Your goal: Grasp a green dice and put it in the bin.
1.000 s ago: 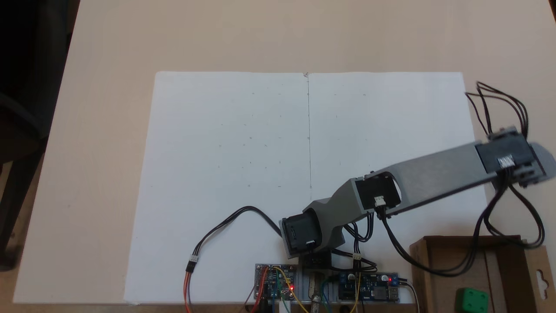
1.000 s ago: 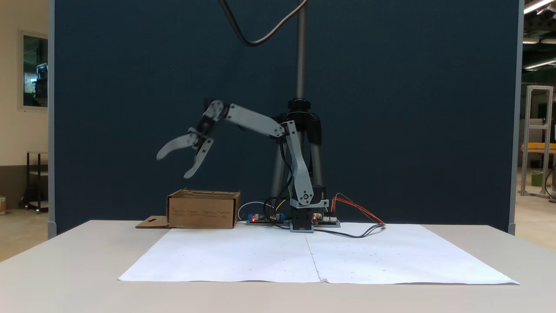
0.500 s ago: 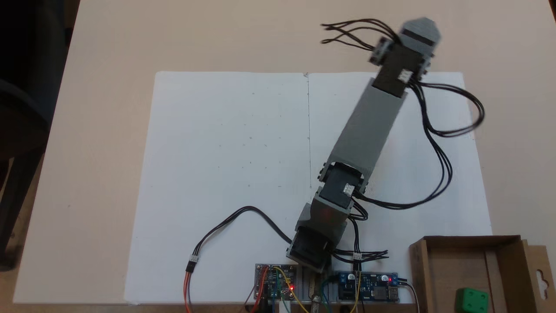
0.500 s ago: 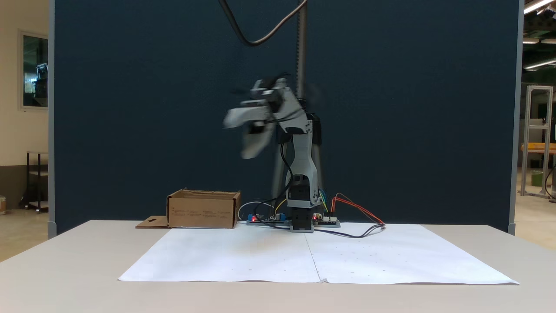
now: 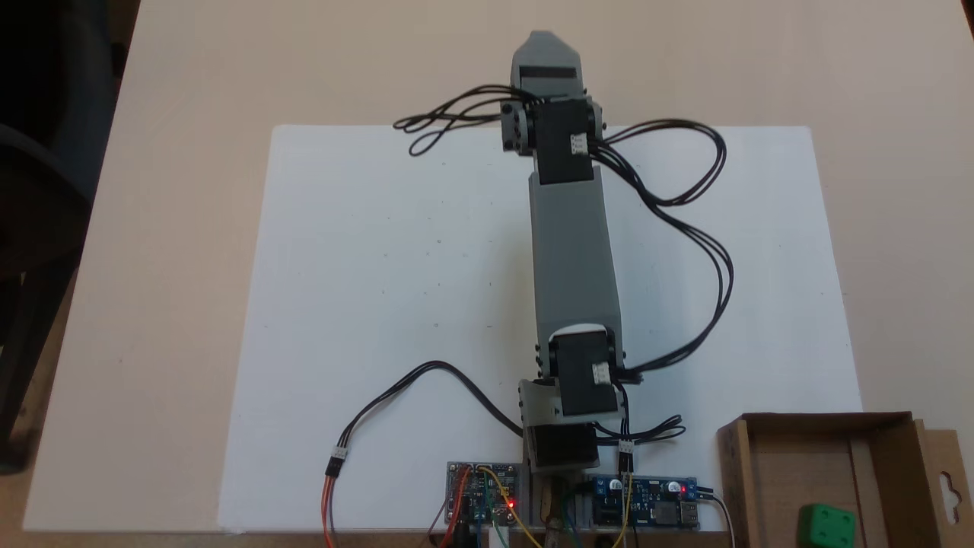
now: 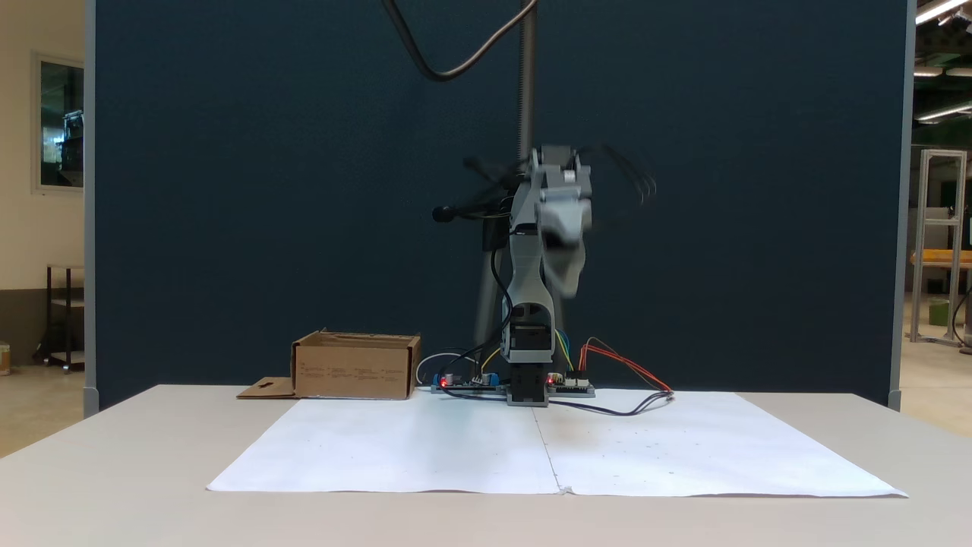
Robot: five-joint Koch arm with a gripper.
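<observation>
Up high over the far edge of the white paper sheet [image 5: 396, 266], the gripper [image 6: 566, 258] hangs well clear of the table [image 5: 175, 152], pointing forward and a bit down. It's smeared with motion blur in the front-on fixed view, and in the top-down fixed view just its grey tip [image 5: 542, 47] pokes out past the wrist motor [image 5: 561, 141], so honestly I can't tell whether the jaws are apart or closed. Nothing green shows between them.

Behind it the grey arm [image 5: 572, 251] runs straight down the centre seam of the paper to its base [image 5: 559, 445] at the near edge in the top-down view, with loops of black cable [image 5: 700, 228] swinging out to the right. Two little circuit boards, one on either side of the base, have red LEDs lit [image 5: 511, 503].

The green dice [image 5: 825, 525] is sitting inside the bin [image 5: 768, 426], down in the bottom-right corner of the top-down view, well away from the gripper. The cardboard bin's hang-hole flap [image 5: 947, 487] lies folded outward on the table. From the front the bin [image 6: 355, 368] stands left of the base, in front of a dark blue partition [image 6: 228, 190].
</observation>
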